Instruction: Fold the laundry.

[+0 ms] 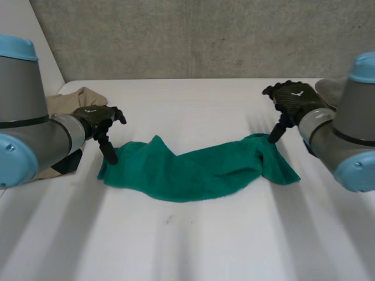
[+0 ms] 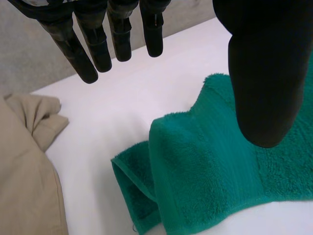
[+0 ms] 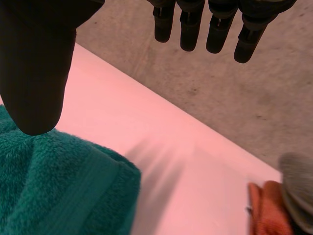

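A green towel [image 1: 193, 172] lies in a long, rumpled band across the middle of the white table [image 1: 187, 246]. My left hand [image 1: 94, 117] hovers over its left end, fingers straight and spread, thumb pointing down to the cloth. In the left wrist view the thumb [image 2: 264, 73] hangs just over the towel [image 2: 210, 166] and holds nothing. My right hand [image 1: 293, 96] is above the right end, open too, its thumb tip at the towel's top edge. Under the right thumb [image 3: 34, 63] lies the towel's folded end [image 3: 49, 186].
A beige garment [image 1: 76, 99] is heaped at the table's left edge, close beside my left hand [image 2: 24, 171]. Behind my right arm sit a grey cloth [image 3: 296, 181] and an orange cloth [image 3: 269, 210]. A grey wall [image 1: 187, 35] backs the table.
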Robot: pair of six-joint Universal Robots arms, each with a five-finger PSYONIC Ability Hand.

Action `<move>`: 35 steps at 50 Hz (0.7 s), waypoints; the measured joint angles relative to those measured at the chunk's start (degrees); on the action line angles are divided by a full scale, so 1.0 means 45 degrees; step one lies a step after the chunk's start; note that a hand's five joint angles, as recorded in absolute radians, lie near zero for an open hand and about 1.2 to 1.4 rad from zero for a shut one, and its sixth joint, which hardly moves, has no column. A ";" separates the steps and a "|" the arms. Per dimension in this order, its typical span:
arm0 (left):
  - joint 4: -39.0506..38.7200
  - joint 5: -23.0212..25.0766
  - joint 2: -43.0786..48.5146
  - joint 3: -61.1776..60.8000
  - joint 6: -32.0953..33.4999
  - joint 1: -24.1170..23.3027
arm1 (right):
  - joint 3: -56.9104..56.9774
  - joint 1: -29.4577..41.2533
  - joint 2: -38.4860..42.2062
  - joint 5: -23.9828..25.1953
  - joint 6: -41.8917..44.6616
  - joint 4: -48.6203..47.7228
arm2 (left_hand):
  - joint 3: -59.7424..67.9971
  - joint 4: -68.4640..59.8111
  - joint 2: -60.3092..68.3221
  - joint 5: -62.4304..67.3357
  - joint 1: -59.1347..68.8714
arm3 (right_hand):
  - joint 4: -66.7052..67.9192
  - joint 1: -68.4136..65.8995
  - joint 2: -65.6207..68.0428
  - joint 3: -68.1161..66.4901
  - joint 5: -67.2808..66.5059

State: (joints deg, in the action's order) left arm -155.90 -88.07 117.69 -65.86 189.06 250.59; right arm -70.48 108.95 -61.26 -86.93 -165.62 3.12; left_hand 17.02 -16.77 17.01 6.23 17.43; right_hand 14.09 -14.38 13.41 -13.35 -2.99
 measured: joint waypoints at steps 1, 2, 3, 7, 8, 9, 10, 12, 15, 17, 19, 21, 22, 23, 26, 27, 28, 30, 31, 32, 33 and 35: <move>-0.0135 0.0172 -0.0209 -0.0305 0.0266 0.0019 | -0.0351 -0.0122 -0.0364 -0.0007 0.0160 0.0029 | 0.0100 -0.0125 0.0127 0.0182 0.0094 | 0.0000 -0.0002 0.0001 0.0000 0.0002; -0.0241 0.0312 -0.0357 -0.0561 0.0514 0.0036 | -0.0653 -0.0246 -0.0638 -0.0012 0.0318 0.0092 | 0.0100 -0.0125 0.0127 0.0182 0.0094 | 0.0000 0.0000 0.0002 -0.0001 -0.0005; -0.0330 0.0426 -0.0465 -0.0769 0.0734 0.0049 | -0.0867 -0.0347 -0.0821 -0.0013 0.0440 0.0165 | 0.0398 -0.0459 0.0433 0.0594 0.0347 | 0.0002 -0.0001 0.0028 -0.0024 -0.0044; -0.0819 0.0955 -0.0851 -0.1852 0.2062 0.0159 | -0.1786 -0.0888 -0.1485 0.0021 0.1004 0.0625 | 0.1040 -0.1136 0.1076 0.1288 0.0967 | 0.0120 -0.0046 0.0192 -0.0197 -0.0340; -0.0993 0.1104 -0.0901 -0.2175 0.2521 0.0213 | -0.2049 -0.1090 -0.1602 0.0072 0.1115 0.0792 | 0.1511 -0.1608 0.1504 0.1759 0.1477 | 0.0234 -0.0046 0.0414 -0.0380 -0.0553; -0.1133 0.1217 -0.0923 -0.2411 0.2868 0.0254 | -0.2248 -0.1245 -0.1668 0.0130 0.1171 0.0928 | 0.1511 -0.1608 0.1504 0.1759 0.1477 | 0.0355 -0.0046 0.0564 -0.0571 -0.0726; -0.1306 0.1352 -0.0933 -0.2680 0.3284 0.0304 | -0.2312 -0.1297 -0.1686 0.0154 0.1184 0.0972 | 0.1927 -0.2021 0.1917 0.2158 0.1910 | 0.0379 -0.0046 0.0592 -0.0600 -0.0759; -0.1575 0.1571 -0.0899 -0.3061 0.3888 0.0382 | -0.2789 -0.1713 -0.1748 0.0418 0.1171 0.1266 | 0.1987 -0.2115 0.1970 0.2240 0.1929 | 0.0543 -0.0198 0.0718 -0.0799 -0.0958; -0.2011 0.1934 -0.0731 -0.3533 0.4702 0.0504 | -0.3194 -0.2068 -0.1591 0.0886 0.0913 0.1465 | 0.1988 -0.2115 0.1969 0.2259 0.1929 | 0.1086 -0.0968 0.1198 -0.1345 -0.1496; -0.2371 0.2211 -0.0484 -0.3786 0.5206 0.0593 | -0.3399 -0.2239 -0.1309 0.1340 0.0585 0.1542 | 0.1910 -0.1960 0.1899 0.2075 0.1839 | 0.1399 -0.1328 0.1245 -0.1669 -0.1826; -0.2684 0.2379 -0.0234 -0.3879 0.5473 0.0640 | -0.3477 -0.2299 -0.0951 0.1770 0.0229 0.1543 | 0.1910 -0.1880 0.1883 0.1958 0.1840 | 0.1469 -0.1370 0.1245 -0.1726 -0.1908; -0.2998 0.2448 0.0023 -0.3876 0.5600 0.0665 | -0.3463 -0.2280 -0.0598 0.2042 -0.0067 0.1476 | 0.1910 -0.1835 0.1857 0.1917 0.1839 | 0.1475 -0.1370 0.1245 -0.1754 -0.1955; -0.3156 0.2459 0.0145 -0.3843 0.5627 0.0672 | -0.3411 -0.2246 -0.0356 0.2170 -0.0261 0.1385 | 0.1910 -0.1832 0.1841 0.1906 0.1839 | 0.1476 -0.1370 0.1245 -0.1754 -0.1954; -0.3296 0.2457 0.0256 -0.3808 0.5634 0.0676 | -0.3380 -0.2227 -0.0252 0.2213 -0.0339 0.1339 | 0.1883 -0.1797 0.1794 0.1868 0.1838 | 0.1476 -0.1370 0.1245 -0.1754 -0.1955; -0.3759 0.2429 0.0592 -0.3632 0.5586 0.0670 | -0.3088 -0.2050 0.0437 0.2252 -0.0824 0.0877 | 0.1653 -0.1595 0.1621 0.1670 0.1732 | 0.1475 -0.1370 0.1245 -0.1754 -0.1953; -0.3879 0.2422 0.0690 -0.3574 0.5563 0.0667 | -0.2999 -0.1999 0.0602 0.2210 -0.0931 0.0738 | 0.1648 -0.1590 0.1607 0.1664 0.1686 | 0.1476 -0.1370 0.1245 -0.1754 -0.1955; -0.4014 0.2419 0.0794 -0.3501 0.5541 0.0657 | -0.2879 -0.1937 0.0805 0.2131 -0.1061 0.0553 | 0.1649 -0.1585 0.1601 0.1659 0.1684 | 0.1553 -0.1458 0.1341 -0.1845 -0.2021; -0.4254 0.2425 0.1033 -0.3338 0.5516 0.0619 | -0.2579 -0.1791 0.1262 0.1882 -0.1330 0.0127 | 0.1648 -0.1548 0.1575 0.1627 0.1684 | 0.2519 -0.2484 0.2454 -0.2732 -0.2935; -0.4350 0.2430 0.1165 -0.3243 0.5516 0.0588 | -0.2414 -0.1719 0.1485 0.1737 -0.1451 -0.0081 | 0.1647 -0.1548 0.1575 0.1627 0.1684 | 0.3551 -0.3710 0.3777 -0.3725 -0.3920; -0.4410 0.2431 0.1261 -0.3164 0.5521 0.0562 | -0.2293 -0.1665 0.1638 0.1643 -0.1535 -0.0214 | 0.1647 -0.1546 0.1575 0.1628 0.1684 | 0.4807 -0.5077 0.5183 -0.5262 -0.5185; -0.4454 0.2430 0.1363 -0.3087 0.5531 0.0537 | -0.2190 -0.1616 0.1769 0.1568 -0.1599 -0.0322 | 0.1648 -0.1548 0.1575 0.1628 0.1684 | 0.6580 -0.6921 0.7058 -0.7066 -0.6961; -0.4507 0.2423 0.1537 -0.2956 0.5563 0.0488 | -0.1988 -0.1526 0.2000 0.1428 -0.1713 -0.0497 | 0.1648 -0.1548 0.1575 0.1628 0.1684 | 0.9774 -0.9870 1.0102 -0.9961 -0.9936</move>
State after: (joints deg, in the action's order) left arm -176.18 -77.17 124.61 -79.16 214.09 252.79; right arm -79.42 102.08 -52.26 -80.50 -173.33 0.88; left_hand 24.44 -23.74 24.10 13.55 25.00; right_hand 58.07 -58.80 58.87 -58.18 -47.70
